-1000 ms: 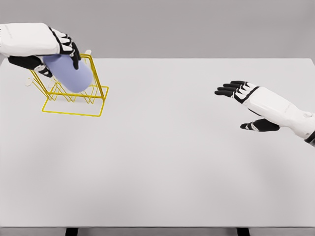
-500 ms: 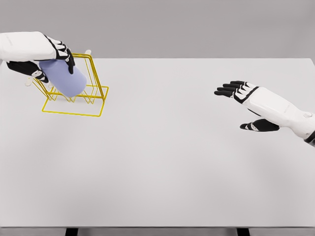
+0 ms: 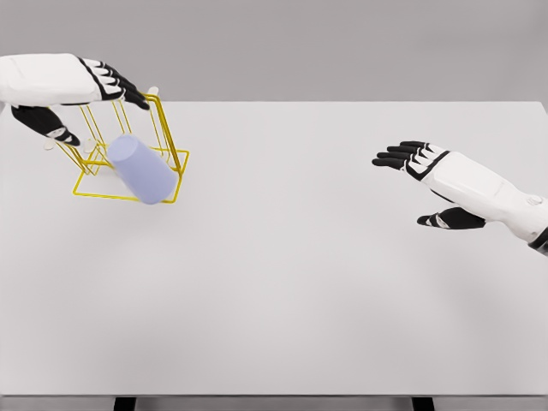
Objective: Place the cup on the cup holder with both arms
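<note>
A pale lavender cup (image 3: 142,169) lies tilted against the yellow wire cup holder (image 3: 128,152) at the far left of the white bench (image 3: 308,274), its lower end over the frame's front rail. Above it, the left hand (image 3: 86,86) hovers with fingers (image 3: 128,89) spread, gripping nothing and clear of the cup. Well apart, at the right side, the right hand (image 3: 432,175) hangs over the bench, its fingers extended and relaxed, thumb lowered, also holding nothing.

Lavender cup (image 3: 142,169), yellow wire cup holder (image 3: 128,163), white table (image 3: 308,282), white hands w/ black fingers (image 3: 396,157), grey bkgd
</note>
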